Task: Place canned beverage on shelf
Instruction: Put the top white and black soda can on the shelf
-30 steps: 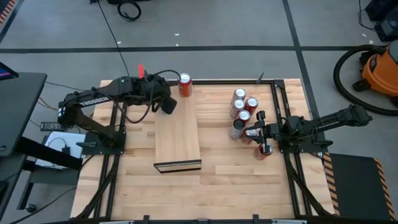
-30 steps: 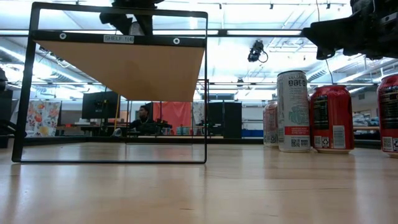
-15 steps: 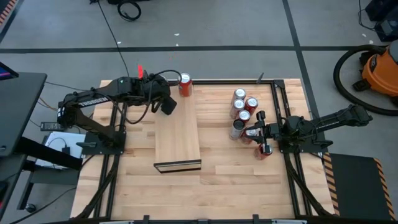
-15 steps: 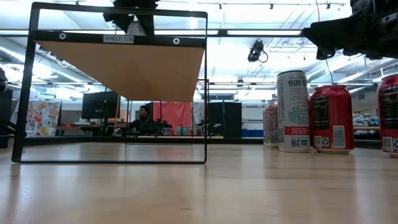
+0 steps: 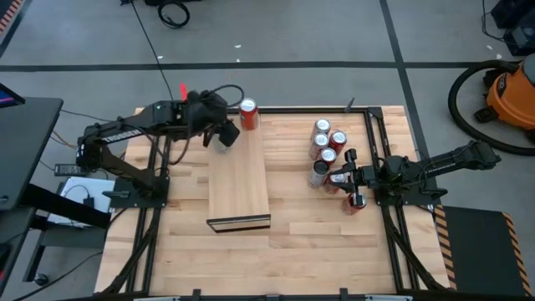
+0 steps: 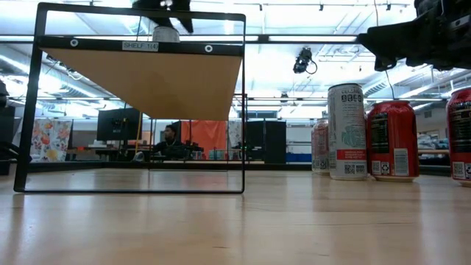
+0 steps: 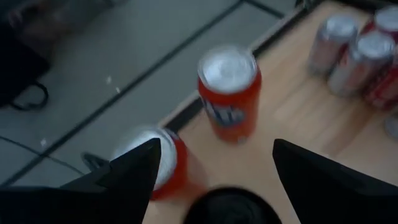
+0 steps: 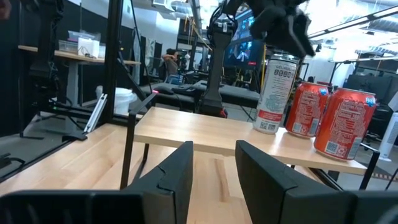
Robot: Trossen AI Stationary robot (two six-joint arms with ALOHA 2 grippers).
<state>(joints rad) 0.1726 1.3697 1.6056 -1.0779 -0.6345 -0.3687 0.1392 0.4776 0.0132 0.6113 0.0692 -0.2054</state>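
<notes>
The shelf [image 5: 238,180] is a pale wood slab on a black frame [image 6: 140,81], left of the table's middle. An orange can [image 5: 248,114] stands upright at its far end and also shows in the left wrist view [image 7: 229,93]. A second orange can [image 7: 158,165] stands just beside one finger of my left gripper [image 7: 214,158]; a white can shows above the shelf in the low view [image 6: 165,33]. My left gripper [image 5: 221,135] hovers open over the shelf's far end and hides that orange can from above. My right gripper [image 5: 349,177] waits open and empty at the right, next to the can cluster.
Several red and silver cans [image 5: 326,150] stand in a cluster right of the shelf; some also show in the low view [image 6: 368,132]. Black frame rails [image 5: 376,159] run along the table's sides. Bare tabletop [image 5: 318,242] lies near the front.
My left gripper has gone up and a little toward the table's far left edge, tipping its wrist. In the low view the dark fingers that stood on the shelf top have moved up, and a can's top shows there.
</notes>
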